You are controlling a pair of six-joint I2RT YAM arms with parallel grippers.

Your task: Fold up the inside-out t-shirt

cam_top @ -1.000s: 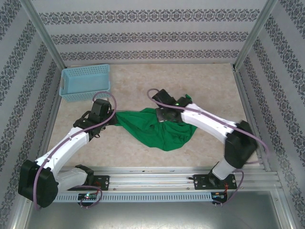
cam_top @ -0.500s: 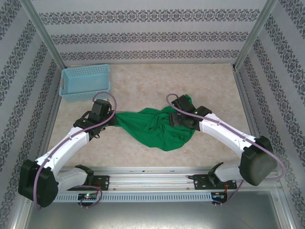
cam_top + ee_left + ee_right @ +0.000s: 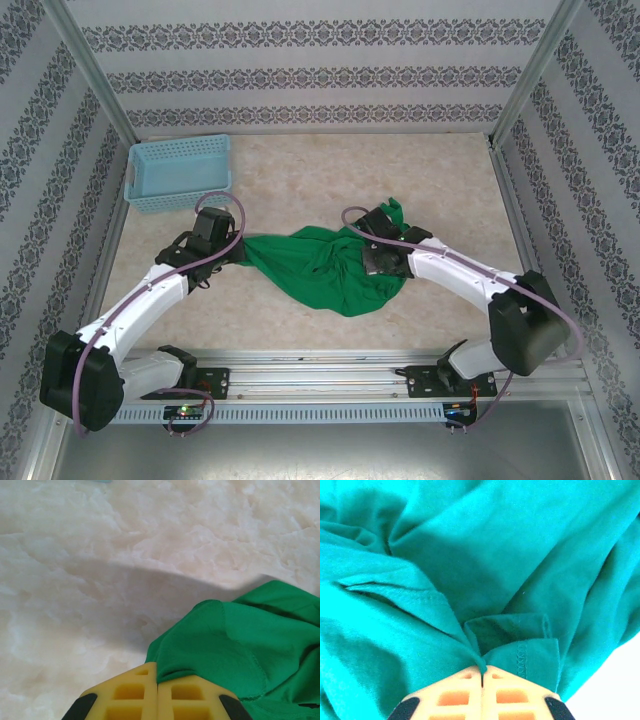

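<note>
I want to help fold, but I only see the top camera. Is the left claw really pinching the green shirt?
Observer: Yes. In the left wrist view, the left gripper is shut on an edge of the shirt.
Operator: And the right one?
Observer: In its own wrist view, the right gripper is shut on a fold of the shirt.
Operator: Can you see any stitching there?
Observer: Yes, a stitched hem lies just beside its fingertips.
</note>
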